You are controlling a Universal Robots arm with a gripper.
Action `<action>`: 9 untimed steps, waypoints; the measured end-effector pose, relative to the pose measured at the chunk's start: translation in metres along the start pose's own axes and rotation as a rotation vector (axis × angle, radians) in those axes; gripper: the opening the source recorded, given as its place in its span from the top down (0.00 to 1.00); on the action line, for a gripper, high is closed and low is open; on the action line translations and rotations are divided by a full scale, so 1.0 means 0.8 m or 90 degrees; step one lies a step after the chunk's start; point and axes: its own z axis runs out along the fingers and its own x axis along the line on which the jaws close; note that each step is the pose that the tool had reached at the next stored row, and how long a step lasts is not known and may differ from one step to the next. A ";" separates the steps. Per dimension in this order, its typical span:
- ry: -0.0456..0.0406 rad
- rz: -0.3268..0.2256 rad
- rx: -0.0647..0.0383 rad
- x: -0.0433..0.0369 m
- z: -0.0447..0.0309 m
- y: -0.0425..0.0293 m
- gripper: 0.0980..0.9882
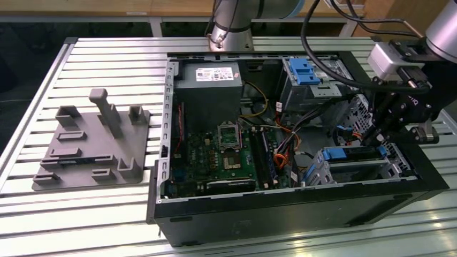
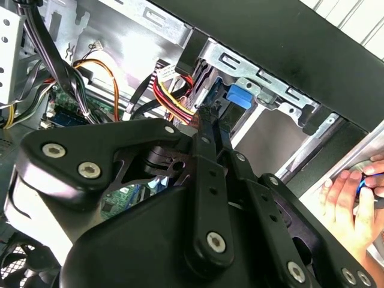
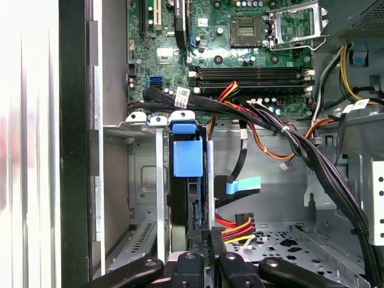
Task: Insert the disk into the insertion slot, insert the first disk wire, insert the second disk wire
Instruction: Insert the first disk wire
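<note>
claw: pressing together just beside the red-and-yellow wires | disk: sitting in the insertion slot | person's hand: reaching in beyond the computer case

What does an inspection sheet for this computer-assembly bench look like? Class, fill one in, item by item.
Surface: slatted metal table bearing an open computer case.
Job's things: disk with its blue rail sits in the insertion slot.
Clutter: grey fixture plate on the table beside the case.
Claw: claw low inside the case, at the disk's end.
Cables: red, yellow and orange wires beside the claw; black cable bundle running across the case.
Surroundings: a person's hand near the case.
</note>
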 end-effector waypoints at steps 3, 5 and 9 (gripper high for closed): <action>-0.0037 0.000 0.000 0.000 0.0002 0.0000 0.93; -0.0036 0.000 0.000 0.000 0.0002 0.0000 0.93; -0.0038 0.000 0.000 0.001 0.0009 -0.0001 0.93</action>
